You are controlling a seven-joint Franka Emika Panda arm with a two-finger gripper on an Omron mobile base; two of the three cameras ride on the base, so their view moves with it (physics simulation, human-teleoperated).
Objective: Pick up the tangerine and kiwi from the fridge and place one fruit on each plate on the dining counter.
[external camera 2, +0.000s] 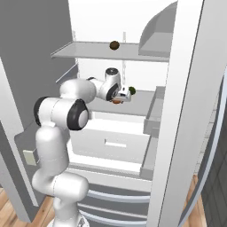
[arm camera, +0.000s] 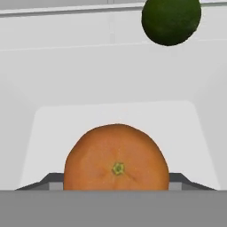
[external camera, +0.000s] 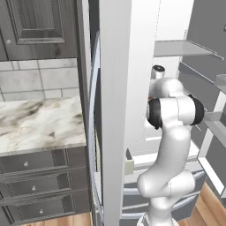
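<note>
Left base view: the white arm reaches past the thick fridge [external camera: 115,110] door and into the fridge. The hand is hidden behind the arm from here, so this side tells nothing about the grab. The marble counter top [external camera: 39,123] sits off to the arm's left, well apart from the hand. If the arm pulls back fast, its elbow could bump the door edge, which is very close beside it.

Right base view: the gripper [external camera 2: 119,96] is over the middle shelf [external camera 2: 139,103]. A bit of orange, the tangerine [external camera 2: 117,100], peeks out right at the fingers. A dark green ball [external camera 2: 132,91] sits just past the gripper, deeper on the same shelf. The kiwi [external camera 2: 115,45] rests on the shelf above the gripper. The view is small here, so I think the fingers are pressed on the tangerine, but I cannot be fully sure.

Hand view: the tangerine [arm camera: 116,157] sits right at the gripper, low and in the middle. The green ball [arm camera: 171,20] is farther ahead and off to one side. The fruit is round and smooth, so it could slip out and roll down the shelf if the hold is only on its edge. A push forward could also knock the green ball away.
</note>
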